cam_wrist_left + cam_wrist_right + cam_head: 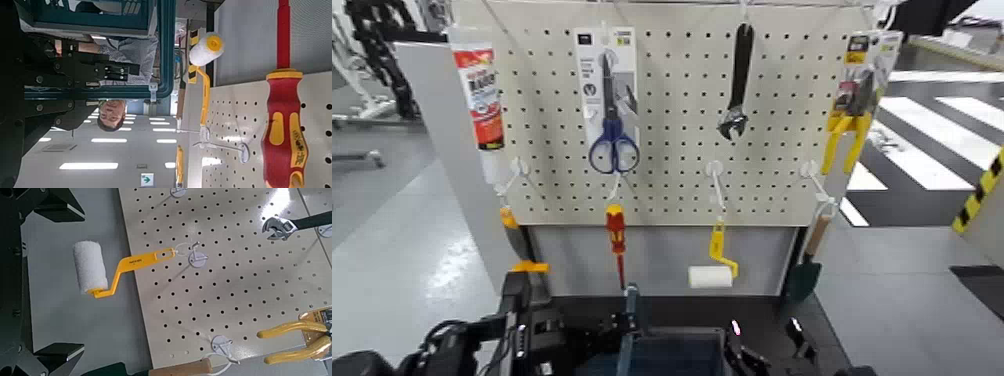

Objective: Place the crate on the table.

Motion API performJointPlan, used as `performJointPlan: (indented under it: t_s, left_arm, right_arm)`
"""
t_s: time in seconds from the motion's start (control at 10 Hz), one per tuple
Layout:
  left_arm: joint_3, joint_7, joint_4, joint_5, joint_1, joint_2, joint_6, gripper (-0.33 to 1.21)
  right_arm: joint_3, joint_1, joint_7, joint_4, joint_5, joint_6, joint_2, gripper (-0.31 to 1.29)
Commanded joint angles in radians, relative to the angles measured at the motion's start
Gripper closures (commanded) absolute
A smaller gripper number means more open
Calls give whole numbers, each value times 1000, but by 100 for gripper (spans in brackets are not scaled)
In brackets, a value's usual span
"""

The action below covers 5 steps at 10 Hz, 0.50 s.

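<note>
The dark blue-grey crate [672,356] sits low at the bottom of the head view, in front of the black table [772,312]. Its left rim sticks up. My left gripper [564,338] is against the crate's left side. In the left wrist view its black fingers [102,69] close around a bar of the crate's rim [94,92]. My right gripper [762,352] is by the crate's right side. In the right wrist view its fingertips [61,207] stand wide apart with nothing between them, and the crate does not show.
A beige pegboard [672,110] rises behind the table with scissors [612,100], a wrench [737,85], yellow pliers [847,135], a red screwdriver [617,240] and a yellow-handled paint roller [712,272]. Grey floor lies to both sides.
</note>
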Motion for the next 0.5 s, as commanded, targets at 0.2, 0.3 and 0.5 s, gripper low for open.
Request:
performJointPlan:
  t_s: [0.2, 0.3, 0.5]
  left_arm:
    - [-56, -100, 91, -106, -93, 4, -18, 118]
    - [-76, -133, 117, -132, -116, 7, -23, 118]
    - [-129, -257, 159, -231, -161, 7, -49, 118]
  right_arm:
    - [3, -3, 0, 5, -3, -5, -1, 14]
    - [3, -4, 0, 7, -4, -7, -1, 14]
    - [6, -6, 0, 10, -6, -11, -3, 14]
